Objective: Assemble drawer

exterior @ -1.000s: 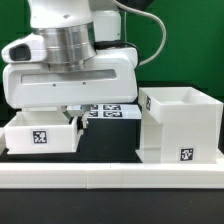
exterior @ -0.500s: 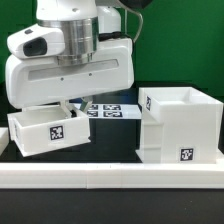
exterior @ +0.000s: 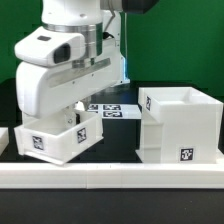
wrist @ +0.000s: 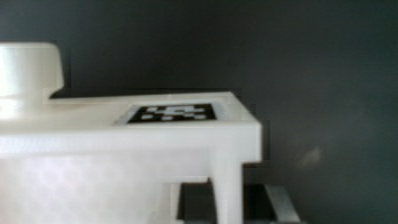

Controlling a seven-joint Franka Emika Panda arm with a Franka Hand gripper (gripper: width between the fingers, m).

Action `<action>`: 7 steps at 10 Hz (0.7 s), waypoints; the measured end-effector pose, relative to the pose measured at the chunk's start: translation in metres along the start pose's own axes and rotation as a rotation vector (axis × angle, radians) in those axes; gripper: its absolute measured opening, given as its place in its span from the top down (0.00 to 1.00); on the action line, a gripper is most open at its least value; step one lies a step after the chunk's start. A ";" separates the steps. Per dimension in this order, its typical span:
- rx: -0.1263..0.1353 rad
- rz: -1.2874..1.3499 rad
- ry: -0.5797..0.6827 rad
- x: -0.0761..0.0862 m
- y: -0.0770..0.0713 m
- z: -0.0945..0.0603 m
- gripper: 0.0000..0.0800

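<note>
Drawer tray (exterior: 50, 142) hung tilted under my hand (exterior: 80, 110) in the exterior view, gripped at its rim on the far side, toward the back; the casing stood upright on the bench (exterior: 118, 140) toward that view's right, apart from the tray; the marker board (exterior: 112, 110) lay behind, between them; a long white rail (exterior: 110, 172) ran along the front. In the wrist view the tray (wrist: 125, 150) sat close, its square tag (wrist: 178, 113) facing the camera; dark bench (wrist: 320, 80) lay beyond.
</note>
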State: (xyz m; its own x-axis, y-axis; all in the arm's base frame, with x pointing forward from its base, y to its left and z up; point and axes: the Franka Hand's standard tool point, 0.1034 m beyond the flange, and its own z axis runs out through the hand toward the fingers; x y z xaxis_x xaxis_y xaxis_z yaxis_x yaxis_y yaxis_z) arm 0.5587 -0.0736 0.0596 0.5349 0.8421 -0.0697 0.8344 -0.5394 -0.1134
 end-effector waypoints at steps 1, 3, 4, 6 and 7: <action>-0.006 -0.116 -0.011 -0.001 0.000 0.000 0.95; -0.014 -0.227 -0.016 -0.007 -0.004 0.000 0.95; -0.014 -0.300 -0.023 -0.009 -0.003 0.001 0.95; -0.013 -0.397 -0.031 -0.011 -0.003 0.002 0.95; -0.039 -0.479 -0.031 -0.012 -0.003 0.003 0.95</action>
State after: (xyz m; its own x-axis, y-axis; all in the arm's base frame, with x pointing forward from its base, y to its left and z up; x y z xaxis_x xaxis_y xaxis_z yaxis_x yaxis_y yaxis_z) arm 0.5496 -0.0817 0.0578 0.0859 0.9952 -0.0478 0.9906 -0.0904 -0.1027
